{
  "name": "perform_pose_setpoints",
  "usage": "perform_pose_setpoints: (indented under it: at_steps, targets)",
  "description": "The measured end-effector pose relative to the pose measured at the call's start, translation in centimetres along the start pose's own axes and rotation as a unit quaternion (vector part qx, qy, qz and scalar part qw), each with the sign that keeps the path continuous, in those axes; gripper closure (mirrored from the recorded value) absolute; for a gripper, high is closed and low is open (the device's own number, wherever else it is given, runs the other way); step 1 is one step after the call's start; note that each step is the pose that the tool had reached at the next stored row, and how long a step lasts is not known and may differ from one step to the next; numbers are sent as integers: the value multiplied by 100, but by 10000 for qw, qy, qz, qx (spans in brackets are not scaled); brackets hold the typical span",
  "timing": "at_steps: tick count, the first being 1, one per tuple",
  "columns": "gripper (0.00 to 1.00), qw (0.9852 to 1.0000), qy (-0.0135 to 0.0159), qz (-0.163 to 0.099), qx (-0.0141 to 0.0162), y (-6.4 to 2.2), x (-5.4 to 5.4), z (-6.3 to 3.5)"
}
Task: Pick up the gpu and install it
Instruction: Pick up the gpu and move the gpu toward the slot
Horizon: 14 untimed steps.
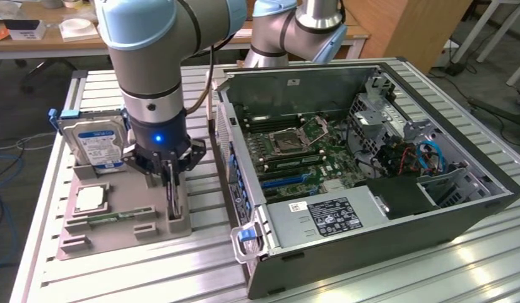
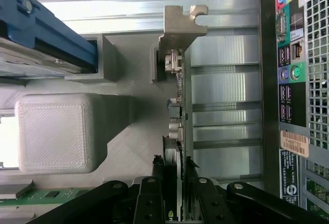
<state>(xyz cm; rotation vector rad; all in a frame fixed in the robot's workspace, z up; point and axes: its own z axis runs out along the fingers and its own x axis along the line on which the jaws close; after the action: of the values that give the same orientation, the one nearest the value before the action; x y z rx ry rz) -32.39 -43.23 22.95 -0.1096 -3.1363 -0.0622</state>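
I've got the gripper (image 1: 169, 180) (image 2: 174, 165) pinching the gpu (image 1: 175, 202) (image 2: 175, 126), one finger on each flat face. The card stands on edge in its slot, not yet lifted. My call: pull straight up and keep the card vertical with no twist, or the metal bracket end may catch the slot wall.

Containers:
- The open computer case (image 1: 370, 252), mid-desk (image 1: 201, 265), holds a motherboard (image 1: 302, 151) and a power supply (image 1: 323, 214).
- The gray tray (image 1: 117, 230), by the desk edge at the exterior view's left, holds an upright hard drive (image 1: 96, 145), the gpu, a flat chip (image 1: 90, 199) and a memory stick (image 1: 117, 218).
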Motion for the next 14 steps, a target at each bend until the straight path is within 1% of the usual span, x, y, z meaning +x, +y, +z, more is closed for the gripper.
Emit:
perform_pose_setpoints:
  at_steps: [6, 14]
  targets:
    - [73, 10000, 1, 0, -3, 7, 2, -161]
    - [73, 10000, 2, 0, -16, 13, 2, -329]
